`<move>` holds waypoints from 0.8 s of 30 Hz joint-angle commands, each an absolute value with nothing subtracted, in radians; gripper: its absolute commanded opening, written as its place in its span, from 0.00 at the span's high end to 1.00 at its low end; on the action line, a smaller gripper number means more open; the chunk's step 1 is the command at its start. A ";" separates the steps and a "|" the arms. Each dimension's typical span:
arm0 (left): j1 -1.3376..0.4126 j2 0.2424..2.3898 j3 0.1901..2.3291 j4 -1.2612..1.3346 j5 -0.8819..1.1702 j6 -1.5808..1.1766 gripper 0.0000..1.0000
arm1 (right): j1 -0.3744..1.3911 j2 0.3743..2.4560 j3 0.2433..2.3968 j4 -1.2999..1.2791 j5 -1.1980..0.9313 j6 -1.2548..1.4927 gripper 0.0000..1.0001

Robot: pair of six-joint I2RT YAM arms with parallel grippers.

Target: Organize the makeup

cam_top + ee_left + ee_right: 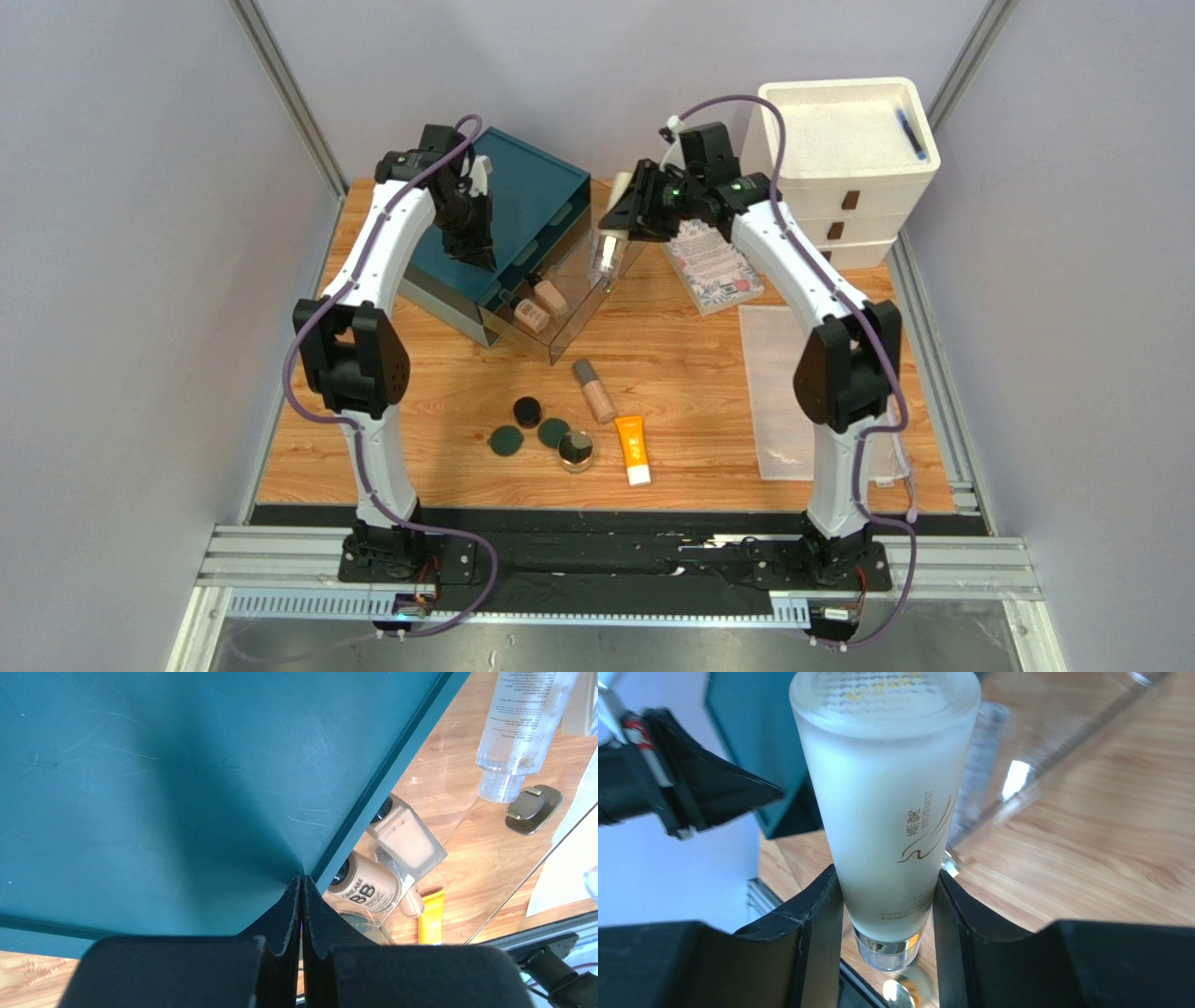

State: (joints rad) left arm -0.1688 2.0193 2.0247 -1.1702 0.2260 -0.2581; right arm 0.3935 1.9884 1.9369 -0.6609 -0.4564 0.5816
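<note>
Your right gripper (pixel 889 882) has its jaws clamped on the frosted bottle (pixel 885 805), above the clear drawer (pixel 572 333). Lower it gently, at 2 o'clock of the beige bottles (pixel 540 301). Your left gripper (pixel 302 885), jaws pressed together, sits against the teal organizer (pixel 175 777).

**Top view.** Surface (pixel 701 357): orange-brown wood grain. At 11 o'clock, box (pixel 526 165): solid teal. At 1 o'clock, drawer unit (pixel 842 140): white with dark brown pulls. Booklet (pixel 716 273): white with a dense red-and-dark pattern. At 3 o'clock, pouch (pixel 786 399): translucent white mesh. Towards 6 o'clock: tube (pixel 633 451), orange with a white cap; tan bottle (pixel 595 391), beige with a grey-brown cap; two compacts (pixel 507 443), dark green; third compact (pixel 528 410), black; jar (pixel 575 451), gold rim.

**Wrist views.** Left end effector (pixel 302 882) and right end effector (pixel 889 882): matte black. Frosted bottle (pixel 892 805): milky white with gold lettering. BB bottle (pixel 368 885): beige with dark lettering.
</note>
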 commanded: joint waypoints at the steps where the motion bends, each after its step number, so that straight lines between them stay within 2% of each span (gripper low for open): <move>1: -0.204 2.102 1.953 -1.269 0.238 -0.275 1.00 | 0.449 2.109 2.124 -0.483 -0.581 0.709 1.00; 5: -0.206 2.095 1.950 -1.262 0.241 -0.279 1.00 | 0.466 2.233 2.243 -0.497 -0.583 0.756 0.99; 7: -0.209 2.094 1.948 -1.253 0.261 -0.282 1.00 | 0.462 2.267 2.256 -0.482 -0.575 0.772 0.94; 8: -0.209 2.094 1.951 -1.252 0.265 -0.284 1.00 | 0.462 2.279 2.266 -0.486 -0.568 0.778 0.89; 9: -0.210 2.095 1.954 -1.250 0.271 -0.284 1.00 | 0.462 2.298 2.287 -0.500 -0.566 0.779 0.72; 12: -0.213 2.098 1.963 -1.255 0.273 -0.281 1.00 | 0.459 2.306 2.299 -0.525 -0.525 0.776 0.47; 15: -0.213 2.097 1.968 -1.261 0.268 -0.273 1.00 | 0.454 2.306 2.307 -0.545 -0.502 0.773 0.36; 24: -0.215 2.123 2.022 -1.288 0.264 -0.259 1.00 | 0.425 2.217 2.290 -0.544 -0.515 0.752 0.32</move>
